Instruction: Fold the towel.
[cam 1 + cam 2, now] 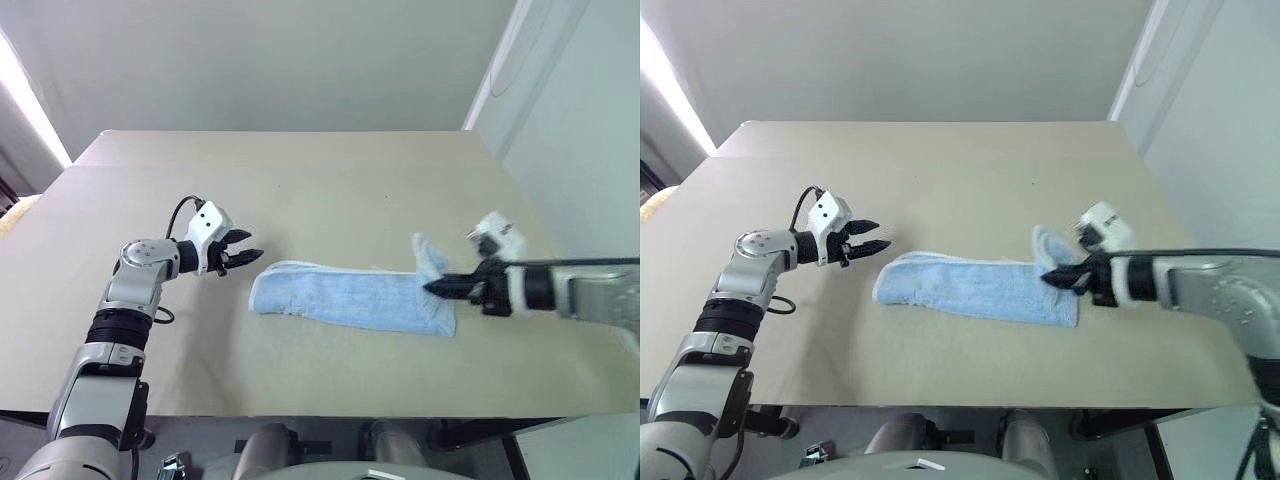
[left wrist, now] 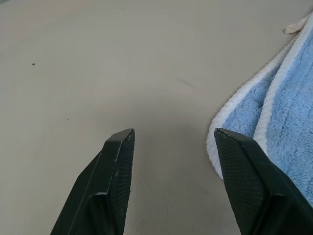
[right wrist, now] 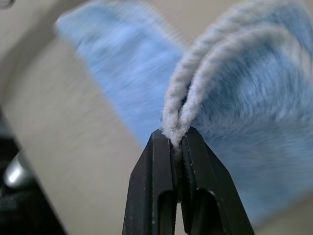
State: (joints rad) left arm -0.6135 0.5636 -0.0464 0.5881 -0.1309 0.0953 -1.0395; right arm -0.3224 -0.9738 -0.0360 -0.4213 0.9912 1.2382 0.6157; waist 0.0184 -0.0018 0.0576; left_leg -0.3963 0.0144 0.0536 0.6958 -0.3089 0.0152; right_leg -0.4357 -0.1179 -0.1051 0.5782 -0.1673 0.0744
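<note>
Across table, towel lengthwise left-right

The towel is soft, fuzzy terry cloth with a thicker, paler looped hem. The table under it is smooth and matt, with a few tiny dark specks. The left gripper has 2 black fingers of matt plastic with finely textured pads; the arm's housings look like satin grey metal.

The towel lies across the bench, left end effector just beside its left end, right end effector on its right end.
</note>
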